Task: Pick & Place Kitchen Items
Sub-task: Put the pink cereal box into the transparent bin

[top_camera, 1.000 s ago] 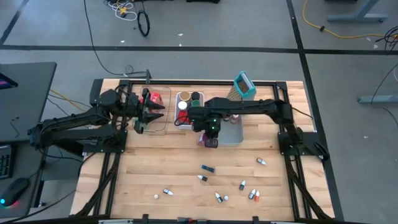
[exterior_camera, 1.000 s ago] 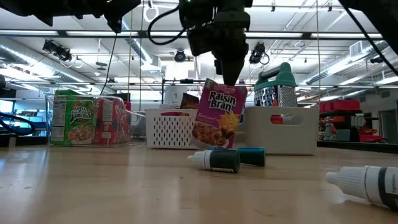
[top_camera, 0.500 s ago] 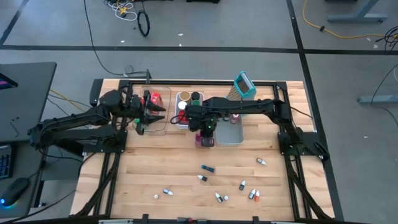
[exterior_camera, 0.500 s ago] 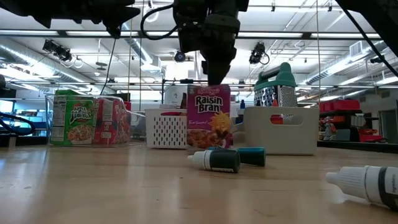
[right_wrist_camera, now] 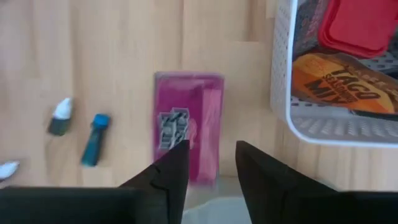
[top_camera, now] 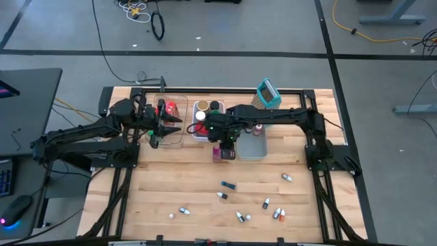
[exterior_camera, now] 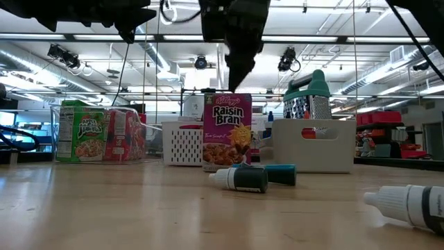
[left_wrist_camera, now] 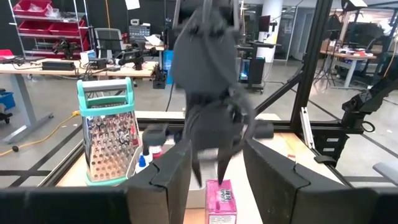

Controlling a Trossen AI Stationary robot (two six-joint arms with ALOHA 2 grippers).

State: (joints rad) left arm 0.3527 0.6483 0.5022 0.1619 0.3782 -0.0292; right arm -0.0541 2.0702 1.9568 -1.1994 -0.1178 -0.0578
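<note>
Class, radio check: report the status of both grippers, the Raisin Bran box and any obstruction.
Right gripper open, just above Raisin Bran box. Box upright on table, released. Left gripper over clear bin. Nothing obstructing.

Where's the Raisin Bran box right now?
The Raisin Bran box stands upright on the table before the white bin and grey bin, under the right gripper.

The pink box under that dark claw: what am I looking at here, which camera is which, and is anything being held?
Two dark robot arms work at a wooden table. One camera looks straight down, one sits at table height, one rides on each wrist. The Raisin Bran box stands upright on the table, apart from the right gripper, which hangs open just above it, holding nothing. The left gripper waits over the clear bin, fingers parted around nothing visible. Small bottles lie scattered on the table.
</note>
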